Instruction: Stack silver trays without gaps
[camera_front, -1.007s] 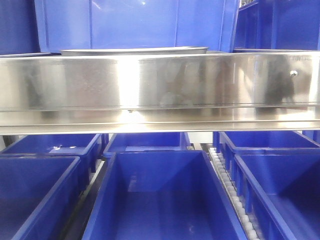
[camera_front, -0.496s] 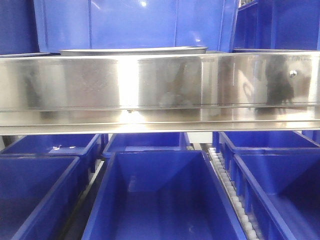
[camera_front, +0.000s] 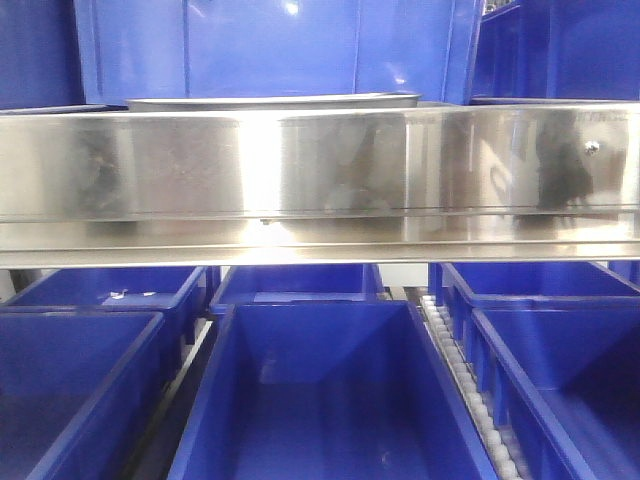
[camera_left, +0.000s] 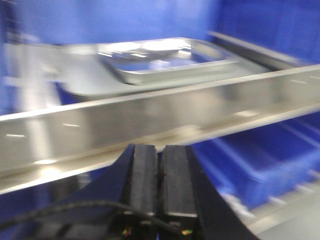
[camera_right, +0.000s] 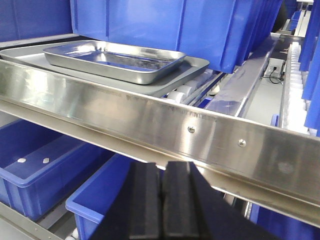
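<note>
Right wrist view: two silver trays (camera_right: 115, 60) stacked on the steel shelf (camera_right: 150, 117), blue bins (camera_right: 45, 165) below. Left gripper (camera_left: 159, 155) and right gripper (camera_right: 161, 187) both have jaws pressed together, empty.

Black left tool (camera_left: 158, 165) w/ thin cable (blurred), black right tool (camera_right: 159, 195)

Smaller silver tray (camera_right: 112, 61) rests on larger tray (camera_right: 197, 65).

Warehouse or factory storage racking, rows of blue plastic bins (camera_front: 320, 390) sat on tiers above and below, a long polished steel shelf band (camera_front: 320, 165) ran across, white roller tracks (camera_front: 465, 385) lay between bins, bare industrial surfaces throughout
</note>
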